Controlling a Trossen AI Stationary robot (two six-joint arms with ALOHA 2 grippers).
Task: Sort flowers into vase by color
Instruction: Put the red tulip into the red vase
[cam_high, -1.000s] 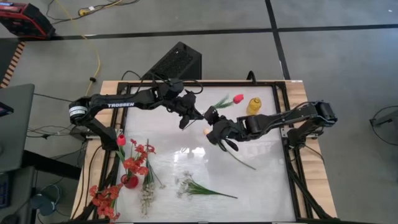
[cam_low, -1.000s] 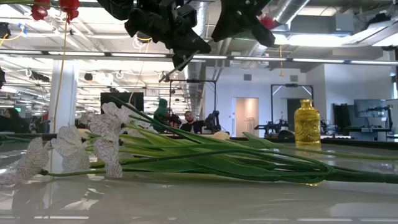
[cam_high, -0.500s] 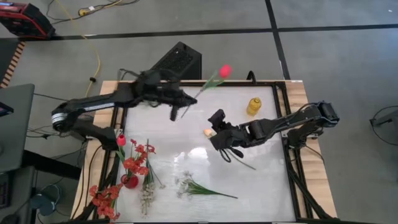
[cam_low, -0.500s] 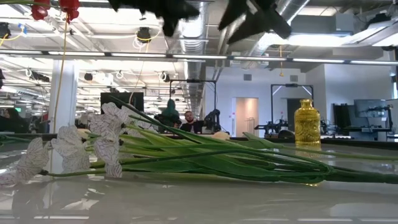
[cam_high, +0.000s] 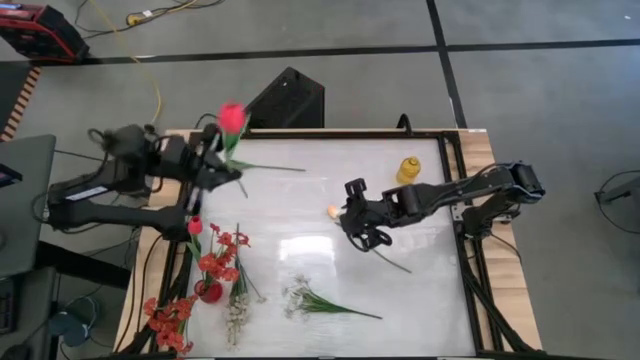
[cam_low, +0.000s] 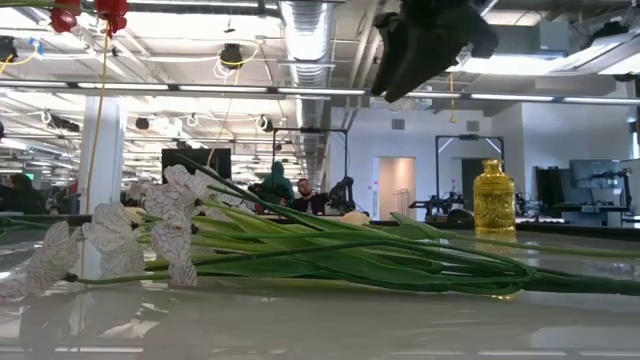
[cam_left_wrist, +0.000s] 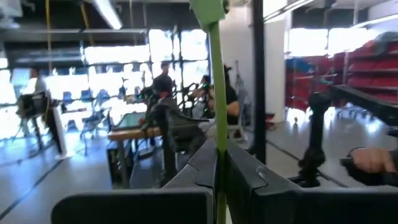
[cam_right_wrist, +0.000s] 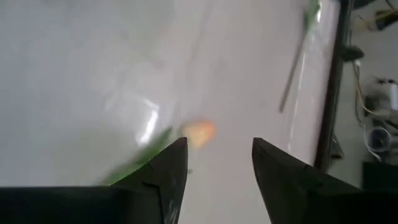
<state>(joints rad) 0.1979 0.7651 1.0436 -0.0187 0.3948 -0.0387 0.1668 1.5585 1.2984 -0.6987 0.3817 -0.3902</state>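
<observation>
Left gripper (cam_high: 212, 163) clamped on the green stem of a red tulip (cam_high: 232, 116), bloom just past the fingertips, at the table's (cam_high: 440, 300) far left edge. Right gripper (cam_high: 362, 212) spread open, empty, hovering over a peach tulip (cam_high: 332, 211) lying just beyond its fingers (cam_right_wrist: 168, 168).

My two arms matte black w/ chunky segmented joints, silver ring at left arm's elbow joint, left pincer (cam_left_wrist: 219, 186) w/ flat dark fingers, right pincer (cam_right_wrist: 214, 165) fingers dark, wedge-tipped, blunt
</observation>
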